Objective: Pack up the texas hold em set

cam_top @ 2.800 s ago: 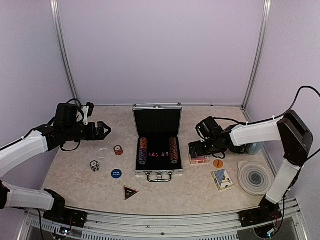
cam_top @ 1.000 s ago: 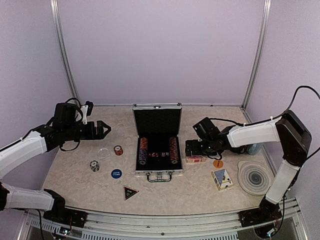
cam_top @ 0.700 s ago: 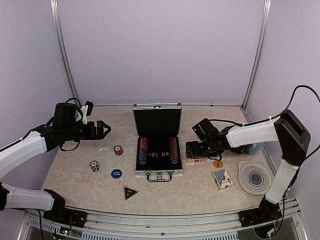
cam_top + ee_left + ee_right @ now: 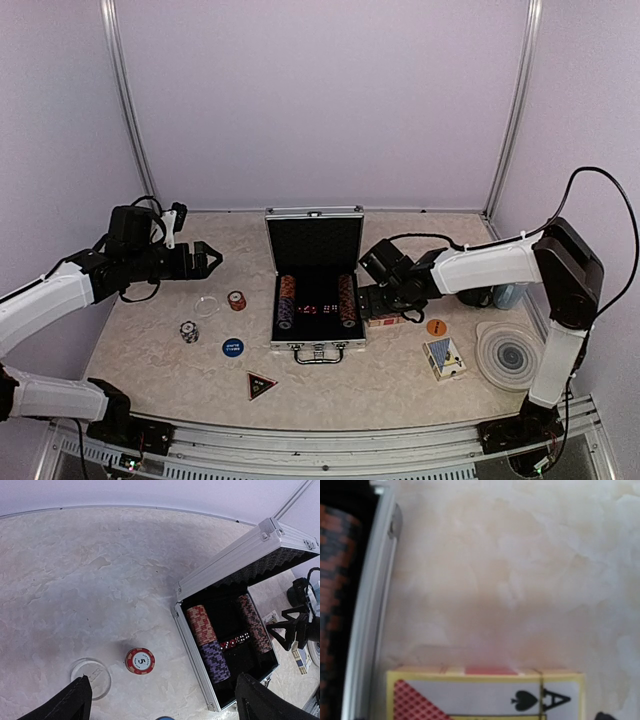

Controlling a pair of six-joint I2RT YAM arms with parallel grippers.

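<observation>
The texas hold em set's silver case (image 4: 316, 345) lies open in the middle, its rim (image 4: 192, 645) also in the left wrist view, with rows of chips (image 4: 287, 300) and red dice inside. Left of it lie a red chip stack (image 4: 237, 300), a clear disc (image 4: 207, 306), a blue button (image 4: 233, 347) and a black triangle (image 4: 261, 385). My left gripper (image 4: 205, 260) hangs open above the table, over the red chip stack (image 4: 139, 660). My right gripper (image 4: 367, 302) is open, low at the red card deck (image 4: 392, 320), just right of the case. The deck's end (image 4: 485, 695) fills the bottom of the right wrist view.
An orange button (image 4: 437, 327) and a blue card deck (image 4: 444, 358) lie right of the red deck. A grey ringed coaster (image 4: 510, 355) sits at the far right, a pale-blue mug (image 4: 510, 296) behind the right arm. A small speckled piece (image 4: 189, 331) lies near the blue button.
My right gripper has slid left along the table toward the case's right wall, over the red deck. The left arm has stayed still.
</observation>
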